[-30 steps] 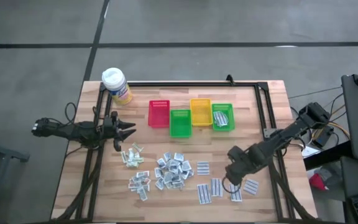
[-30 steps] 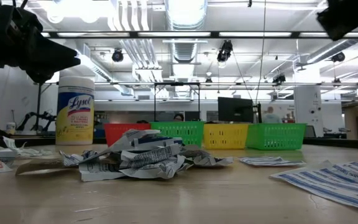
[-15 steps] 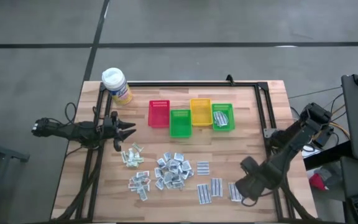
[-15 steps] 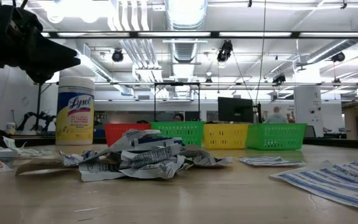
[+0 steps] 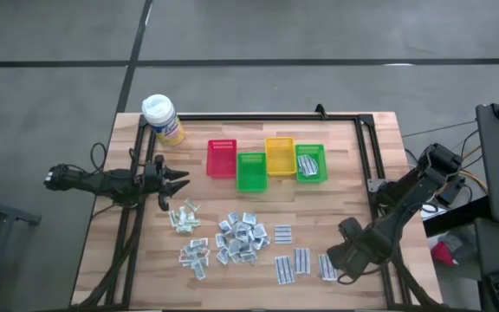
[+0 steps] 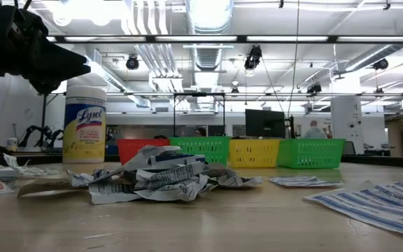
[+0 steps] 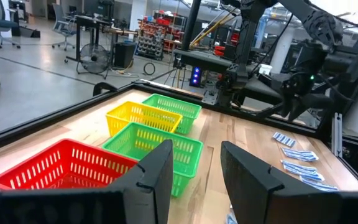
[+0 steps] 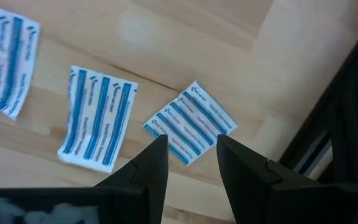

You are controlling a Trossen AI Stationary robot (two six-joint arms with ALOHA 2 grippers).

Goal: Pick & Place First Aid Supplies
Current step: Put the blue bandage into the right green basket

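Wooden bench [image 5: 362,156] is strewn with first aid supplies [image 5: 241,238]: white blue-striped strips, crinkly silvery wrappers, pale sachets, lying in five loose clusters below four bins [image 5: 266,161], with some packets in the rightmost green bin. Right tool [image 8: 188,163] is held spread, empty, just above three striped strips [image 8: 190,122] near the bench's right edge. Left tool [image 5: 177,181] is parked spread and empty at the left edge.

The right gripper [image 5: 343,257] covers part of the blue-striped packets [image 5: 327,267] near the table's right edge. Contents of the far-right green bin [image 5: 310,163] are too small to identify. Print on the piled wrappers [image 6: 161,178] is illegible.
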